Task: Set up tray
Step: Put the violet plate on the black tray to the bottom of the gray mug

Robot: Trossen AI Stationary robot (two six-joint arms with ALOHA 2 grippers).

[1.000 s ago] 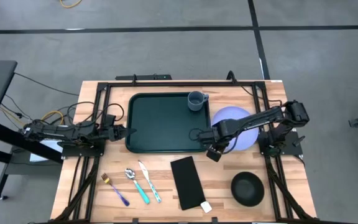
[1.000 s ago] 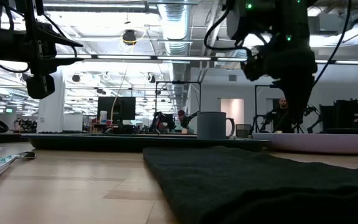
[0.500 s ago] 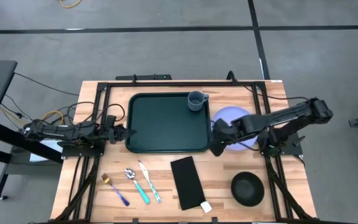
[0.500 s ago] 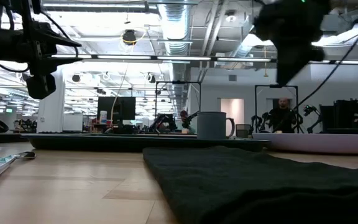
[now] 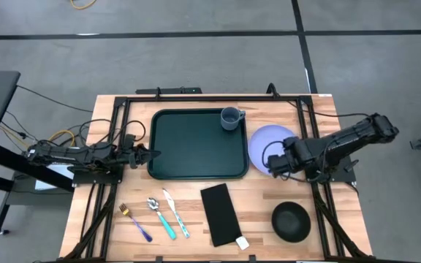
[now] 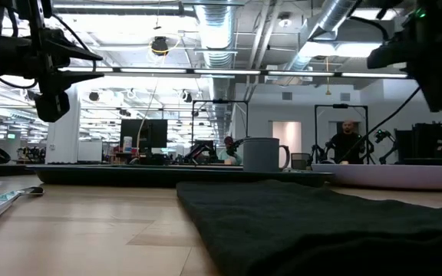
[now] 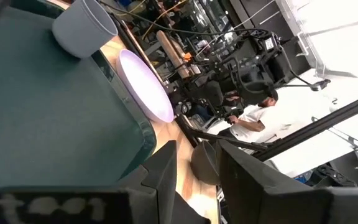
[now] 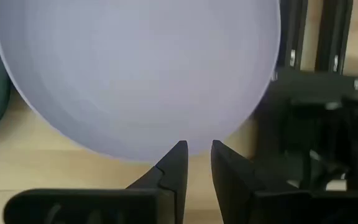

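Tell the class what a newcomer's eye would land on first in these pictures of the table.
The large dark green tray at the middle back of the wooden table draws the eye first, with a grey mug standing in its far right corner. Just right of the tray lies a lavender plate, and the right gripper hangs over its near edge, fingers slightly apart. The left gripper waits at the tray's left rim.

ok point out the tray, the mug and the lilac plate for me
tray [image 5: 192,146], high view, on its bare green floor near the middle
mug [image 5: 230,118], high view, on its open top, at the tray's far right corner
plate [image 8: 135,68], right wrist view, on the middle of its lilac face
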